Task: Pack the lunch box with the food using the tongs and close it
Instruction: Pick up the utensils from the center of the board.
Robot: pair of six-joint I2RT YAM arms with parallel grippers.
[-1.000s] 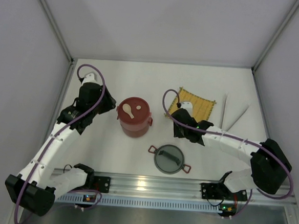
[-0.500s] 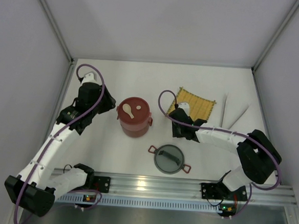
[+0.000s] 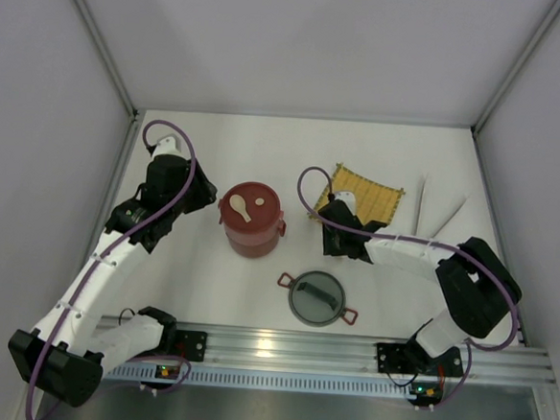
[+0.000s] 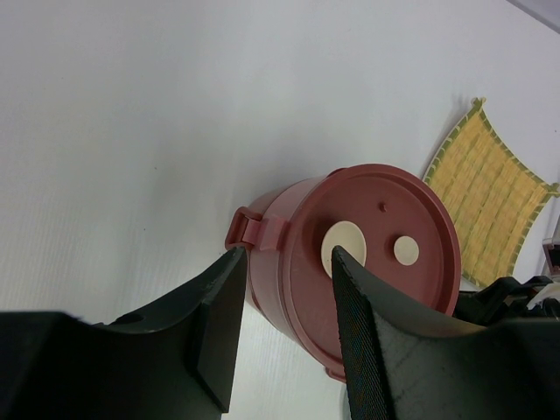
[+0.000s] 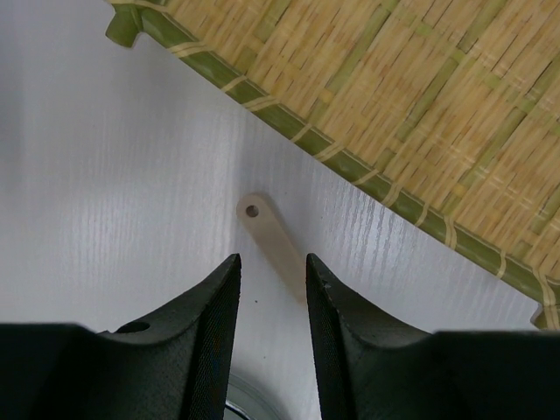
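ok so nearest the table's (image 3: pixel 265 151) near edge, a bit right of middle, sits the grey domed lid (image 3: pixel 317 299) with red handles poking out either side, looks like it's on a tier. Behind it, around mid-table, is the lunch box (image 3: pixel 251 242), red lid on, with a cream spoon (image 3: pixel 242 205) lying loose on top.

The left gripper (image 4: pixel 287 262) is on the box's left side, jaws about half apart, nothing in them, lined up near the small side handle. The right gripper (image 5: pixel 271 260) is on the other side of the box, pointing down at the table with a fairly narrow gap. A thin cream strip (image 5: pixel 262 223) with a hole in its end lies flat between the fingers, just off the edge of the yellow mat (image 5: pixel 402 105). I honestly can't tell if the tips are touching the strip or are just above it, but it doesn't look gripped.

Further back, toward the far right corner, the tongs (image 3: pixel 419 210) lie untouched, their near ends right up by the right forearm. No food visible anywhere, so no idea how packed it is.

What worries me:
- that strip is flat on the table, so a pinch there could scrape the surface, skid it away or catch the mat edge
- if the left arm bumps or lifts the box, the loose spoon probably slides off
- the tongs look thin and springy, so they could twist once gripped
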